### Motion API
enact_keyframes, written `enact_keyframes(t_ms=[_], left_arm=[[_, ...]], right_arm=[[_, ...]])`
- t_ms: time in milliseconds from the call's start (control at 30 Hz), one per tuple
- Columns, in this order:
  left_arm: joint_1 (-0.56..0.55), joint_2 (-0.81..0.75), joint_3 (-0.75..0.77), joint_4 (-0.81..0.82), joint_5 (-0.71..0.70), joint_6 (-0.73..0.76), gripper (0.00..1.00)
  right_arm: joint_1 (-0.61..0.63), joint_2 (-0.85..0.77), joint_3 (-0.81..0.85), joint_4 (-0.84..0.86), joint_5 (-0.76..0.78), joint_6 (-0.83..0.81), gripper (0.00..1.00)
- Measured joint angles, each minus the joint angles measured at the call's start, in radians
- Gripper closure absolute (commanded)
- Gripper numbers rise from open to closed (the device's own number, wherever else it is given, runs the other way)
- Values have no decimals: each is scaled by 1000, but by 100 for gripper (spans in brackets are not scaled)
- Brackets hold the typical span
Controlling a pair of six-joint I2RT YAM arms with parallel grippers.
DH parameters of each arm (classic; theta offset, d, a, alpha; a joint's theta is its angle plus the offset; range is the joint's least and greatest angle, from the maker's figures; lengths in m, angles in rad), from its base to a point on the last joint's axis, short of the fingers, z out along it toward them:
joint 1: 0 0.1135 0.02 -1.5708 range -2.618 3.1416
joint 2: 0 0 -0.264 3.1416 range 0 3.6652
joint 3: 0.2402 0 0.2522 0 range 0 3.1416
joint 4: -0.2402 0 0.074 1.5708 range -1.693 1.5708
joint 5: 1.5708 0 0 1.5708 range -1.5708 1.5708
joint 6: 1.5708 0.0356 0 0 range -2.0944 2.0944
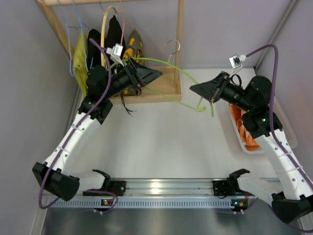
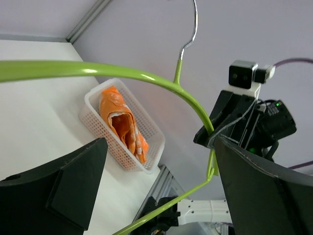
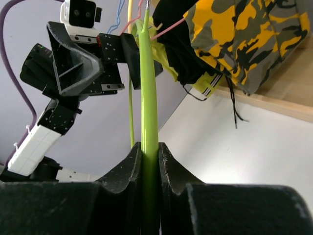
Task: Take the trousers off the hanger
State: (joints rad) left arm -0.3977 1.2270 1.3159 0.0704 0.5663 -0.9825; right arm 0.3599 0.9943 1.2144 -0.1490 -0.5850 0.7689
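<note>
The lime-green hanger [image 1: 161,61] hangs in the air between my two grippers, bare, with its metal hook [image 1: 173,46] pointing to the back. My right gripper [image 1: 195,89] is shut on the hanger's right end, and the green bar [image 3: 148,98] sits pinched between its fingertips [image 3: 148,147]. My left gripper [image 1: 155,74] is open at the hanger's left part; its jaws stand wide apart [image 2: 160,142], with the hanger's arm [image 2: 122,72] above them and its lower bar crossing between them. The orange trousers [image 1: 239,125] lie folded in a white basket [image 2: 107,142] at the right.
A wooden rack [image 1: 166,81] stands at the back left with a yellow-and-black camouflage garment [image 1: 134,49], a yellow-green garment [image 1: 80,58], black clothes and a pale wooden hanger [image 1: 105,29]. The white basket's rim [image 1: 244,149] is by the right arm. A metal rail [image 1: 161,188] runs along the near edge.
</note>
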Motion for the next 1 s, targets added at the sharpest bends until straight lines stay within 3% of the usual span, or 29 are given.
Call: enact_keyframes(t_ms=[267, 600, 1000], left_arm=[[-130, 95, 106, -9, 156, 217, 3], [-135, 106, 119, 77, 302, 340, 4], [-132, 41, 143, 119, 224, 411, 1]], right_arm=[[13, 30, 35, -8, 30, -26, 100], [14, 43, 39, -50, 65, -57, 100], [-3, 21, 43, -128, 138, -196, 100]])
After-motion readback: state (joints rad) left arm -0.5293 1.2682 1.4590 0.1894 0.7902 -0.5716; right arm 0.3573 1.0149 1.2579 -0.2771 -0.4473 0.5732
